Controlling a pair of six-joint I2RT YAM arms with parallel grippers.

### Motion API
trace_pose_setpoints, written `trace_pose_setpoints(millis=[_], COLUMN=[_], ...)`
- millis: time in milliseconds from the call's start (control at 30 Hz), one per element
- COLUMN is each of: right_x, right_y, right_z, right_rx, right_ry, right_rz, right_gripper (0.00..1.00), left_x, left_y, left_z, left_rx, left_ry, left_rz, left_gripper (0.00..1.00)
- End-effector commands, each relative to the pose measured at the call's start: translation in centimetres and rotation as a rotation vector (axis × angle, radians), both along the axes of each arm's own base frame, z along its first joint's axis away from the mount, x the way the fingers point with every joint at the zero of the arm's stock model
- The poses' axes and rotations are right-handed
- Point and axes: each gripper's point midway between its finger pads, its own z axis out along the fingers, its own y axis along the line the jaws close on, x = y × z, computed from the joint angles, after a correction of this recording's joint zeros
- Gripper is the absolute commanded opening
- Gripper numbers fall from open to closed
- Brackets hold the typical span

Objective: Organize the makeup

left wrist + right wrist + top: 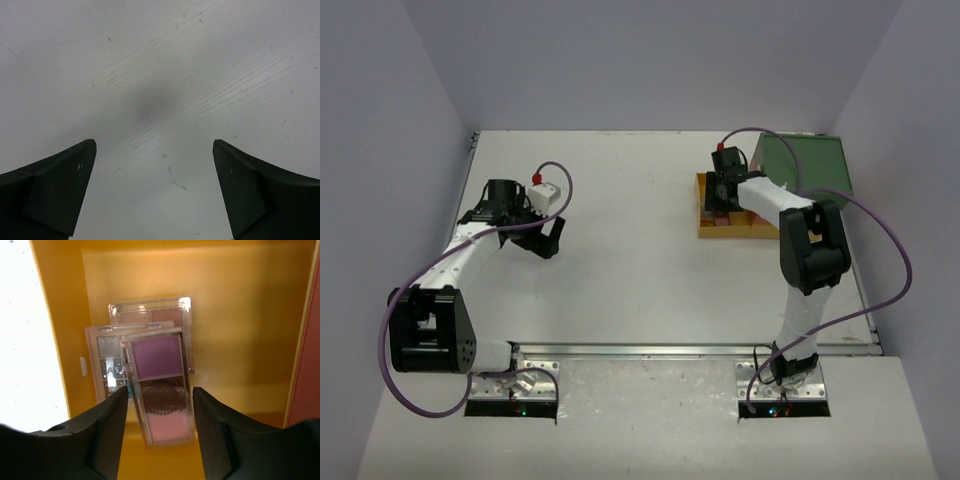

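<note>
A white rectangular surface [640, 270] carries everything, with grey walls on three sides. At its far right corner stands a big green-topped box [812, 165], and a yellow-orange drawer [740, 231] stands pulled out from the box's left side. The right arm [810, 250], white with black joints, reaches from its base at the near edge up and over this drawer. The left arm [430, 330] bends out to the left and ends well apart from the box, over the far left part of the surface. The left tool [154, 145] has its black fingers spread as wide as they go and holds nothing; only scuffed white surface shows between them. The right tool [160, 392] hangs inside the drawer with its jaws partly apart, astride the top palette. Yellow drawer floor shows between that palette's edge and the finger on the left of the wrist view, so the palette is not clamped. Three flat clear-cased makeup palettes lie stacked and overlapping on the drawer floor. The beige-and-brown palette [150, 315] lies at the back and lowest, and the multicoloured palette [102, 360] lies over its left part. The purple, brown and pink palette [157, 357] lies on top, slightly skewed, its near end reaching between the fingers.
</note>
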Motion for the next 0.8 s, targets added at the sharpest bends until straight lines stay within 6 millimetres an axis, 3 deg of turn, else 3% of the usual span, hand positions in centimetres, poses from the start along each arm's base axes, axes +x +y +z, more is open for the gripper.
trace_pose_setpoints(millis=[0,200,433,633,667,767], right_x=[2.0,1.6,-0.7,-1.6,-1.2,-0.7], right_y=[0.6,0.9,4.0,7.9,7.3,6.6], right_z=[5.1,8.5,11.0,10.6,11.1,9.6], right_rx=[0.027,0.042,0.023,-0.315,-0.392,-0.554], right_ry=[-0.123,-0.174,-0.240,-0.259,-0.268,-0.224], right_rz=[0.015,0.050,0.181,0.360,0.324,0.333], right_gripper=[0.56,0.58,0.57,0.58,0.58,0.58], left_x=[0.2,0.3,-0.4,-1.5,-1.8,-2.8], left_y=[-0.2,-0.4,-0.7,0.4,0.5,1.6], left_z=[0.9,1.2,1.8,1.1,1.2,0.1], left_rx=[-0.009,-0.025,-0.047,0.004,0.011,0.066], left_ry=[-0.044,-0.044,-0.050,-0.058,-0.071,-0.086], left_rz=[-0.021,-0.015,0.007,0.048,0.053,0.081], left_gripper=[1.00,1.00,1.00,1.00,1.00,1.00])
